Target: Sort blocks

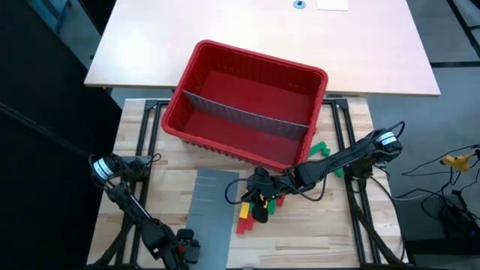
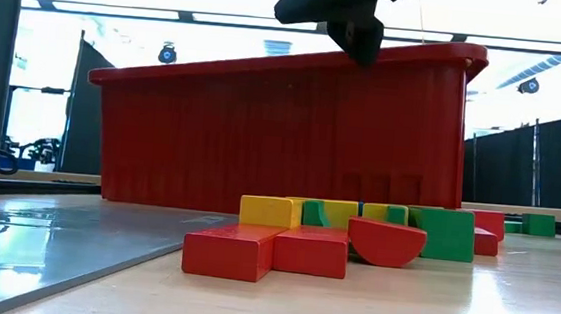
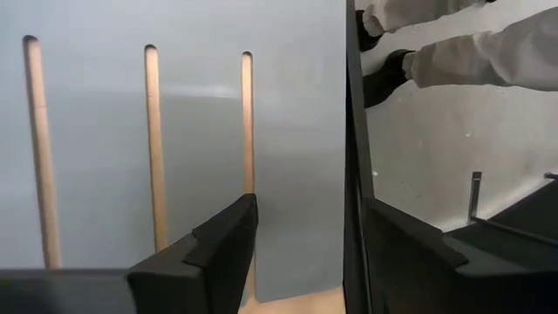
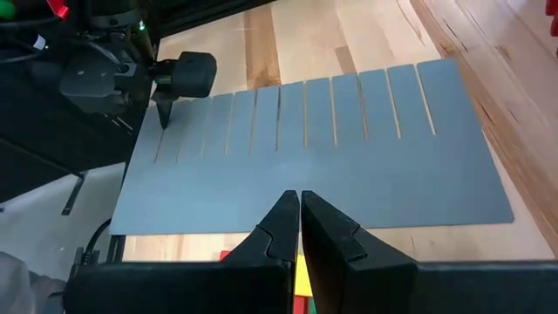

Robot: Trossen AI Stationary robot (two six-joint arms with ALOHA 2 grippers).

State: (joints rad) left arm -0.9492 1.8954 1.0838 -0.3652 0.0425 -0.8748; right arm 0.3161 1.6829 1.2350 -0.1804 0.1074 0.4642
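Just in front of the red bin, on the wooden table, the blocks lie in a small loose cluster: red, yellow and green pieces, some flat bricks and, in the low view, one red half-round resting on its curve against a green block. Two red bricks lie side by side nearest the low camera, with yellow ones behind them. A few more green blocks sit apart, close to the bin's near right corner. The bin has a grey divider across its middle.

Over the cluster hangs the right gripper, its fingers pressed together with only a sliver between the tips and nothing between them; its wrist view looks past them onto a flat grey slotted panel lying beside the blocks. The left gripper waits at the table's near left edge, above that panel's slotted side; its fingers stand apart, holding nothing
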